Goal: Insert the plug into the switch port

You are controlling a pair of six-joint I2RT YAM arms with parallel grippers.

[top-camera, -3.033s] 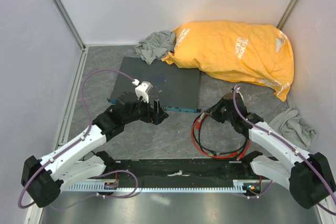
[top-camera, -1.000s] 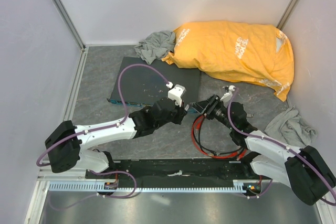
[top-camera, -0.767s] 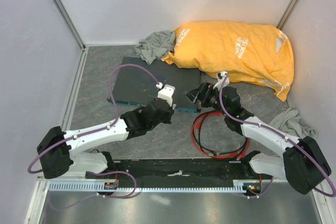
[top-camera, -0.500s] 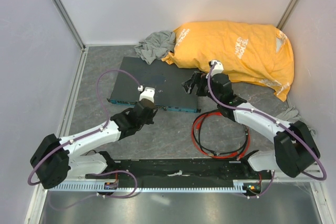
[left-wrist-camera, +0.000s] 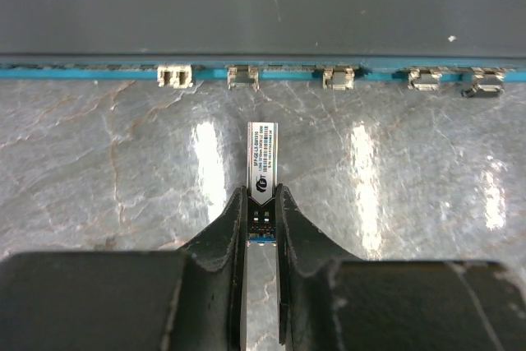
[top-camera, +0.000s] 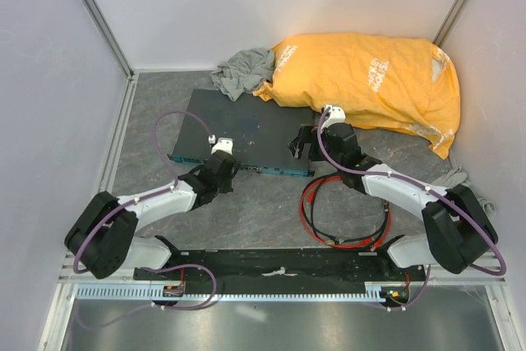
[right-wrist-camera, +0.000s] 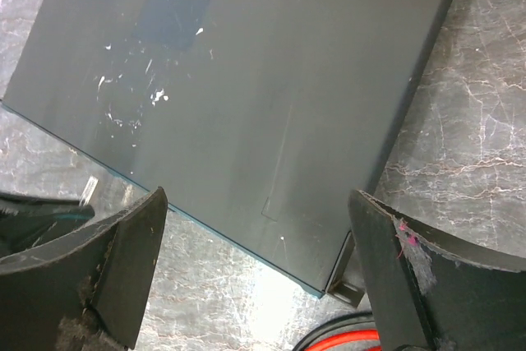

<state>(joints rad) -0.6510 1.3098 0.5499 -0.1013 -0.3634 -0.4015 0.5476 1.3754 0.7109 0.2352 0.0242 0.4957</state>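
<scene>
Box (top-camera: 246, 125): flat, dark grey, lying on the table (top-camera: 152, 113), with a blue-green front edge.
Left claw (left-wrist-camera: 261, 200): closed on the plug (left-wrist-camera: 262, 154), a small silver labelled piece sticking out past the fingertips.
Plug: just short of the box's front edge, not touching, aimed at the row of ports (left-wrist-camera: 242, 77).
Right claw (right-wrist-camera: 259, 273): wide open and empty, over the box's right front corner.
Red cable (top-camera: 311, 203): coiled on the table near that corner.

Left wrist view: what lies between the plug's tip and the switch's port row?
Only bare marbled table separates plug and ports, per left wrist view.
</scene>
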